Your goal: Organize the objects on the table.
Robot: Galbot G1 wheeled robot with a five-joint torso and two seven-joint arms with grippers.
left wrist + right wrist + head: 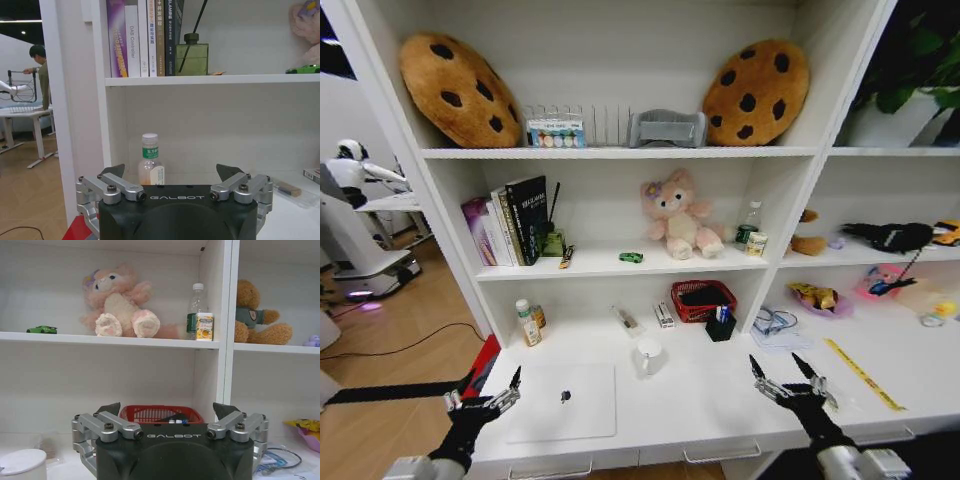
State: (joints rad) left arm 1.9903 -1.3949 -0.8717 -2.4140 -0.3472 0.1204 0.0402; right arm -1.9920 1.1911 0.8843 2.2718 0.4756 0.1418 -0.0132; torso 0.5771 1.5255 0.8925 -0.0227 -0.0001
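Left tool (497, 393), right tool (788, 380): fingers spread, empty, "GALBOT" printed; laptop (565, 402) between.

Smooth white table (720, 400) top under both grippers. Matt silver laptop (565, 402) just beside the left gripper (482, 398): brushed-metal links, matt black plastic housing. Ahead of the right gripper (788, 381), a red plastic mesh basket (161, 413) and a fuzzy cloth plush toy (121, 302).

Black GALBOT-marked end effector (172, 175), silver screwed linkages.
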